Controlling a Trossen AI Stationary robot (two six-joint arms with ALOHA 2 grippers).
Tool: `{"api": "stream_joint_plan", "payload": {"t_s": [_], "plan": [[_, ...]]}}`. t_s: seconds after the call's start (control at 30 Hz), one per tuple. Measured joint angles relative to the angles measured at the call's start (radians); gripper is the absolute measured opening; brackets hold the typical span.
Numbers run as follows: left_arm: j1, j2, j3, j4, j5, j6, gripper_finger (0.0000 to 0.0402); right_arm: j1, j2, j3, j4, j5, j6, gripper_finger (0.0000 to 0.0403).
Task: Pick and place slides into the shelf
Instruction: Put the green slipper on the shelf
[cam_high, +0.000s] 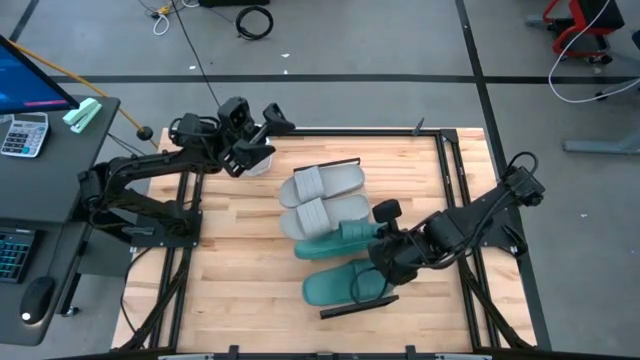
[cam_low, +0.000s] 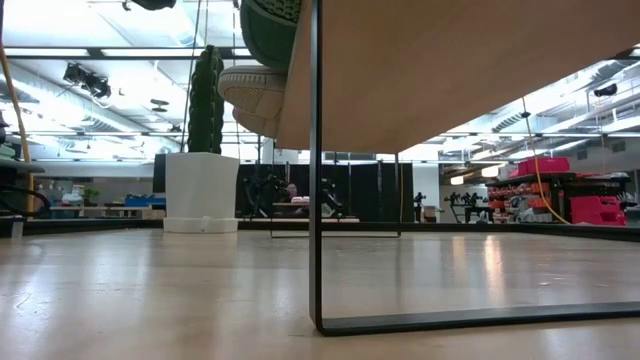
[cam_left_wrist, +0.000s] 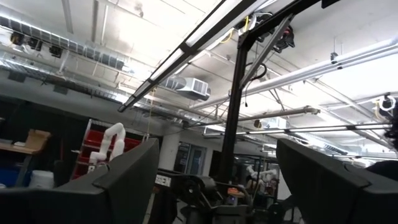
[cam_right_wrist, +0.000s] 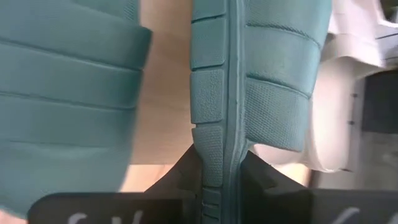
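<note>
Two light grey slides (cam_high: 322, 183) (cam_high: 325, 213) and two teal slides (cam_high: 330, 245) (cam_high: 345, 285) lie side by side in a row on the shelf (cam_low: 450, 70), whose black end frame (cam_high: 357, 305) shows near the table's front. In the low view their soles (cam_low: 255, 90) stick out past the board's edge. My right gripper (cam_high: 378, 238) is shut on the teal slide (cam_right_wrist: 261, 81) next to the grey pair. My left gripper (cam_high: 268, 118) is raised at the table's far left, pointing upward, open (cam_left_wrist: 214, 162) with nothing between its fingers. My right gripper pinches a thin ridge along the teal slide's side edge (cam_right_wrist: 214, 140), beside the ribbed strap, between its two fingers (cam_right_wrist: 183, 174). The fingers come slanting down from the table's right side. I cannot tell whether the slide rests on the shelf or hangs just above it.
A cactus in a white pot (cam_low: 203, 180) stands at the table's far left, below my left gripper. The shelf's black leg (cam_low: 316, 200) stands on the wooden tabletop (cam_high: 240, 250), which is bare to the shelf's left. A desk with a keyboard and calculator (cam_high: 25, 135) stands left of the table.
</note>
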Motion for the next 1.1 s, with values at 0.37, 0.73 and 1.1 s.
{"api": "stream_joint_plan", "payload": {"t_s": [0.37, 0.73, 1.1], "plan": [[-0.040, 0.001, 0.000, 0.000, 0.001, 0.001, 0.0330, -0.010, 0.011, -0.020, 0.032, -0.123, 0.021, 0.0064], [-0.077, 0.001, 0.000, -0.020, 0.002, 0.008, 0.0330, -0.012, 0.012, -0.047, 0.048, -0.101, 0.035, 0.0078], [-0.095, 0.001, 0.000, -0.038, 0.001, 0.019, 0.0330, -0.006, 0.015, -0.045, 0.045, -0.209, 0.050, 0.0151]]}}
